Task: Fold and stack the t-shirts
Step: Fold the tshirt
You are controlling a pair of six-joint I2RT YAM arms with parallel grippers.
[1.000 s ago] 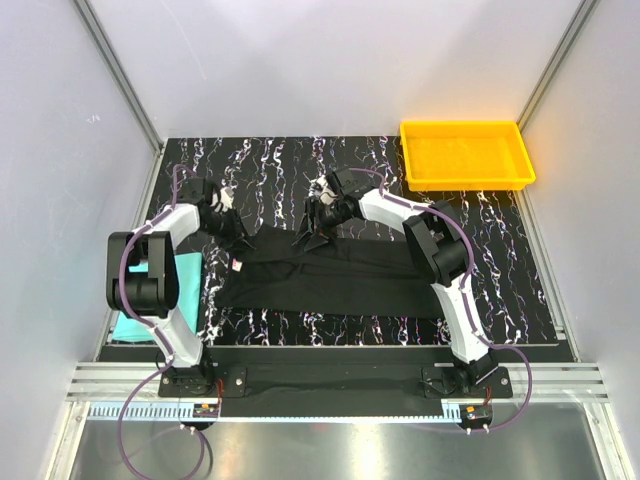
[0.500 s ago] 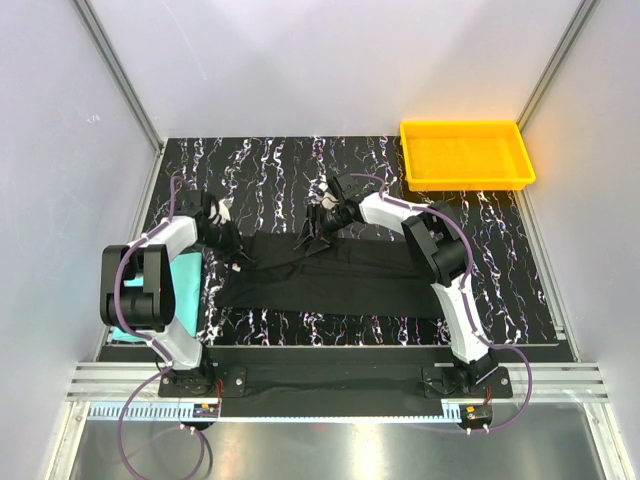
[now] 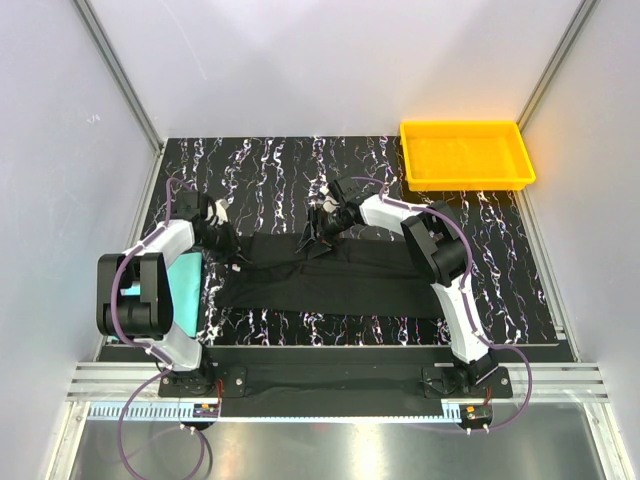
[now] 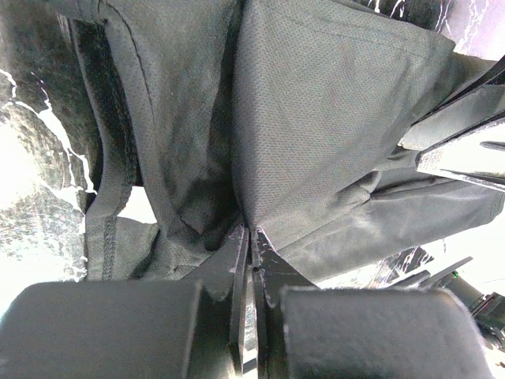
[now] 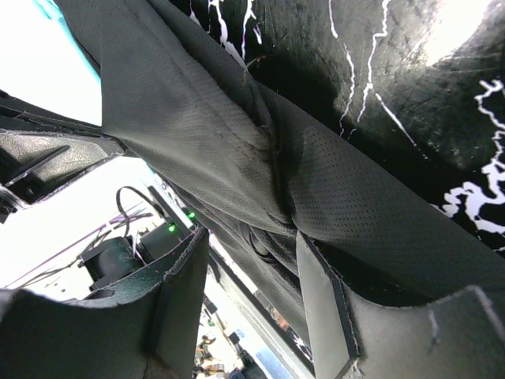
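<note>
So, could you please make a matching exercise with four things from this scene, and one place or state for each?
Things:
1. black t-shirt
2. teal t-shirt
3. yellow tray
4. left gripper

Places or states:
a. far right corner of the table
b. pinched shut on black cloth
c. spread across the middle of the table
d. at the left edge, partly hidden by the left arm

Pairs: 1-c, 2-d, 3-a, 4-b

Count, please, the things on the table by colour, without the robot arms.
Black: 1, the black t-shirt
Teal: 1, the teal t-shirt, mostly hidden behind the left arm
Yellow: 1, the yellow tray
Total: 3
</note>
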